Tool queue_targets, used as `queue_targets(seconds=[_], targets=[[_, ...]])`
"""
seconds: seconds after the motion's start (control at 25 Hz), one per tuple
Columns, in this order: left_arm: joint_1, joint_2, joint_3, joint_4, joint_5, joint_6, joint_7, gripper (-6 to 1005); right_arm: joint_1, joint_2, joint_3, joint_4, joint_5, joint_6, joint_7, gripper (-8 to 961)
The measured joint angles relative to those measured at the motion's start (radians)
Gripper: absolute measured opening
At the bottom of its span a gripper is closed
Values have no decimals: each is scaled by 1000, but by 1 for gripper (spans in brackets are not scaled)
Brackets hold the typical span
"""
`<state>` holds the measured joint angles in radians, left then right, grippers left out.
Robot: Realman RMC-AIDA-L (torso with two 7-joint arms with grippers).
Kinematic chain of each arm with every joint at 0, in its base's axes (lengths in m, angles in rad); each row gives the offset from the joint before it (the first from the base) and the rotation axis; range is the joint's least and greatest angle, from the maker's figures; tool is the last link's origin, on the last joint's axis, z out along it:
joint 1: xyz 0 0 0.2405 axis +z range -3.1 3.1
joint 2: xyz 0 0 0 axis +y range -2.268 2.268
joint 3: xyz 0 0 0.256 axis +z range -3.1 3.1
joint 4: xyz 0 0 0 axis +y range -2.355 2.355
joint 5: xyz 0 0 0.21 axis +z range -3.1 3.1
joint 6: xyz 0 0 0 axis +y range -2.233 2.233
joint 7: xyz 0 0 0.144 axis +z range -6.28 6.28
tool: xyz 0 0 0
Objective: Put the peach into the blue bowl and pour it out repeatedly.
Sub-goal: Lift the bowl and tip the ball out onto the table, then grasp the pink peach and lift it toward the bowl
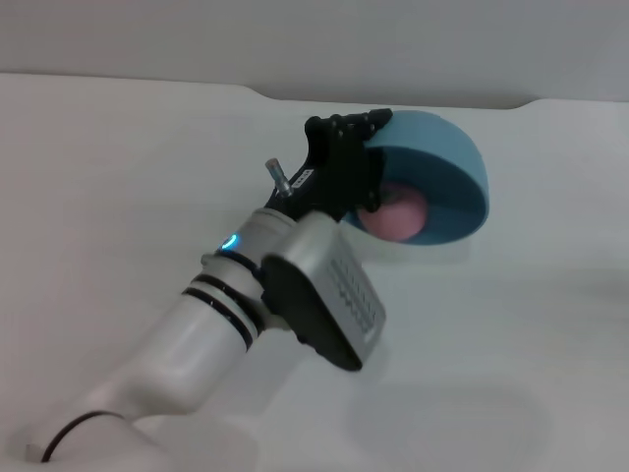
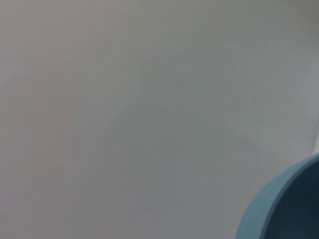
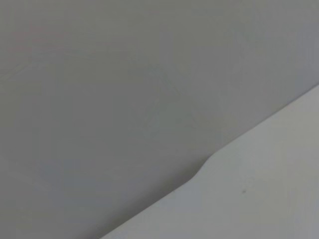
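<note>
You can see the left gripper's point(image 1: 366, 162) fingers against the blue bowl point(image 1: 447, 157); its body hides part of the peach point(image 1: 398, 214). The left wrist view's edge cuts off most of the bowl.

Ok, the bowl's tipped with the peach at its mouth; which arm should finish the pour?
Left. The left pincer is at the blue bowl's rim, bowl tipped on its side, the peach at its lower lip. The right arm is nowhere in the head view.

Tipped blue bowl point(image 1: 447, 167) — pink peach point(image 1: 398, 214) inside, near rim
</note>
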<state>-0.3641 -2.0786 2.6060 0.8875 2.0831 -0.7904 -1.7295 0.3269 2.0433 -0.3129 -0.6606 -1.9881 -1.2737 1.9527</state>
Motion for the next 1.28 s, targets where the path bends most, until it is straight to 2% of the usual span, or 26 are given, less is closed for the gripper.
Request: queue_targets(seconds=[0.4,0.76,0.92,1.08,1.12,1.16,1.2,1.24,1.28], targets=[[-18,0,122,-65,3,-114,249,0,-6,2,0,4,0,-1,0,466],[-19,0,126,-67,-13,-135,247,0,-1,4,-6,12,1,-1,-1,470],[-29,1,78,-36,-147,-141,137,0,10,10,-14,13,7,-18,-74,471],[-31,1,-33,13,-284,-135,-32,0,44,23,-13,34,18,-51,-207,473],[-26,4,-88,44,-350,-112,-75,0,53,24,-13,52,28,-63,-256,474],[-21,6,-125,68,-399,-86,-81,0,75,25,-15,102,54,-93,-399,474],[-21,6,-125,68,-399,-86,-81,0,75,25,-15,102,54,-93,-399,475],[-10,10,-191,110,-485,-19,-77,0,99,25,-19,147,67,-116,-510,475],[-10,10,-191,110,-485,-19,-77,0,110,24,-25,161,68,-120,-539,475]])
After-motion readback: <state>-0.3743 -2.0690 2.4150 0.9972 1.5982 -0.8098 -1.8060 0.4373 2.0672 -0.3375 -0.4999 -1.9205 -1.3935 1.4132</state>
